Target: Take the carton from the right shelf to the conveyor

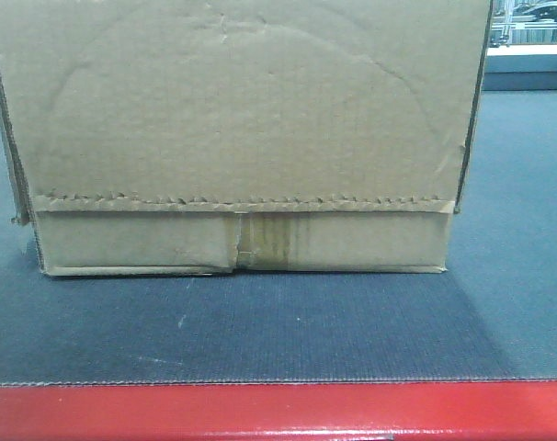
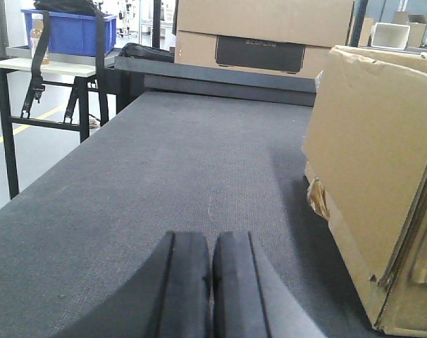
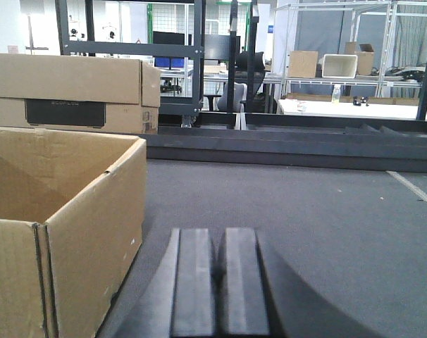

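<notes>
Carton (image 1: 242, 138) sits flat on the conveyor (image 1: 278, 331), filling the upper centre of my front view, serrated flap edge and stained tape seam facing me. Belt's red front edge runs along the bottom of the frame. Left gripper (image 2: 212, 289) at bottom centre of its wrist view: fingers pressed together, holding nothing, carton off at the right edge, not touching. Right gripper (image 3: 219, 289) bottom centre too, pads closed with a hairline gap, empty; open-topped carton at the left, apart from it. Second cardboard box (image 3: 72, 91) beyond, upper left.
</notes>
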Robot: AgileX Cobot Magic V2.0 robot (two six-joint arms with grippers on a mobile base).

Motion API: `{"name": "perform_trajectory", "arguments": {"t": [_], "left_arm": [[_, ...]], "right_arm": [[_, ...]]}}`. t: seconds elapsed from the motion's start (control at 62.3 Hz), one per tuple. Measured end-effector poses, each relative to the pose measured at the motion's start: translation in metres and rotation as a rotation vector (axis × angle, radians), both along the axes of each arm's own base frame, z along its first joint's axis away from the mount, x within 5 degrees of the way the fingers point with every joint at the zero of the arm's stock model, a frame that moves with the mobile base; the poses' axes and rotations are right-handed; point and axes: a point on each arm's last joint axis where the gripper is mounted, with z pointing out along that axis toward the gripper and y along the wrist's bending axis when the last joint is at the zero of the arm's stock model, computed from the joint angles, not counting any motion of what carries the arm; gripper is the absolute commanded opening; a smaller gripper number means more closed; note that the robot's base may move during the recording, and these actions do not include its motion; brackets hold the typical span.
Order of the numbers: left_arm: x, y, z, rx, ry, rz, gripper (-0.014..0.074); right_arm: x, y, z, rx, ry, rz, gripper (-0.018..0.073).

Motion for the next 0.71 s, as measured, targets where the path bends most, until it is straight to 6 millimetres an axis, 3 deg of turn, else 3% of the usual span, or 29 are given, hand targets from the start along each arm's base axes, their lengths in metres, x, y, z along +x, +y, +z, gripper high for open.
{"name": "perform_trajectory", "arguments": {"t": [0.177, 0.53, 0.707], "left_arm": [[0.0, 0.0, 0.0, 0.0, 0.0, 0.0, 0.0013], [0.0, 0.0, 0.0, 0.0, 0.0, 0.0, 0.0013], [0.0, 0.0, 0.0, 0.0, 0.0, 0.0, 0.0013]], "right_arm": [[0.008, 0.001, -0.013, -0.002, -0.02, -0.041, -0.0068], [0.027, 0.001, -0.096, 0.034, 0.069, -0.077, -0.0068], [0.028, 0.001, -0.105, 0.031, 0.096, -0.077, -0.0068]]}}
